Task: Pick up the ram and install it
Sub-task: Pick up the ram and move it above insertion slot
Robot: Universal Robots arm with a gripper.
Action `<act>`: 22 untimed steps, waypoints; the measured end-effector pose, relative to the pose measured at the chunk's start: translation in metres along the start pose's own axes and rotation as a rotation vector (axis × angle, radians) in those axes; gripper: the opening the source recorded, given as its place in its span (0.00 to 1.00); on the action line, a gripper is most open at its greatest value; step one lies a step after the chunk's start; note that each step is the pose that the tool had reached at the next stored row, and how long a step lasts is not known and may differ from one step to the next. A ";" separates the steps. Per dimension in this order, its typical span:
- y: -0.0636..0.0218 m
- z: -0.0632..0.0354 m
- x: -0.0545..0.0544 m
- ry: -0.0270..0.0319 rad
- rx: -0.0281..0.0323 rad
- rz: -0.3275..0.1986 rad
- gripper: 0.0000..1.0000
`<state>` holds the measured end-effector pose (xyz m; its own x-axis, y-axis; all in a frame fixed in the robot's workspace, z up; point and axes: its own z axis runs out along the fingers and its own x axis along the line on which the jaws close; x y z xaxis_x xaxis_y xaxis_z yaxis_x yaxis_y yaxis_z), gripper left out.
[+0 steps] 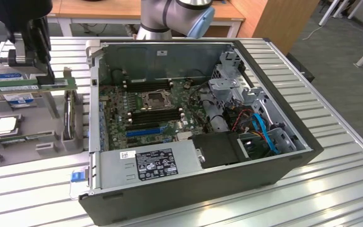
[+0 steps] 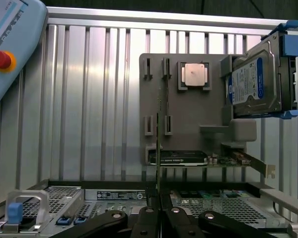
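Observation:
The ram, a long thin green stick with a white label, hangs level above the grey parts holder at the exterior view's left. My gripper is shut on it from above. In the wrist view the ram shows edge-on as a thin upright line rising from between my black fingers. The open computer case lies to the exterior view's right of the ram. Its green motherboard carries black memory slots on both sides of the processor socket.
The holder carries a silver processor chip, a hard drive in a blue bracket and an expansion card. A teach pendant with a red button lies on the slatted metal table. The case has a power supply and cables.

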<state>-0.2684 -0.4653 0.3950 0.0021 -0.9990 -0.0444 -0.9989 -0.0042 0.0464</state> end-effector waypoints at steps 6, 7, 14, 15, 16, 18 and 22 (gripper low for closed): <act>-0.0096 -0.0004 0.000 0.0000 0.0000 0.000 0.12; -0.0111 -0.0005 0.000 0.0001 0.0000 0.000 0.12; -0.0220 -0.0010 0.000 0.0000 0.0000 0.000 0.12; -0.0236 -0.0011 0.000 0.0000 -0.0001 0.000 0.12; -0.0252 -0.0012 0.000 0.0000 -0.0001 0.000 0.12; -0.0285 -0.0013 0.000 0.0000 0.0000 0.000 0.12; -0.0349 -0.0016 0.000 0.0000 0.0000 0.000 0.12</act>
<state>-0.2335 -0.4653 0.3950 0.0023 -0.9990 -0.0444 -0.9989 -0.0044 0.0463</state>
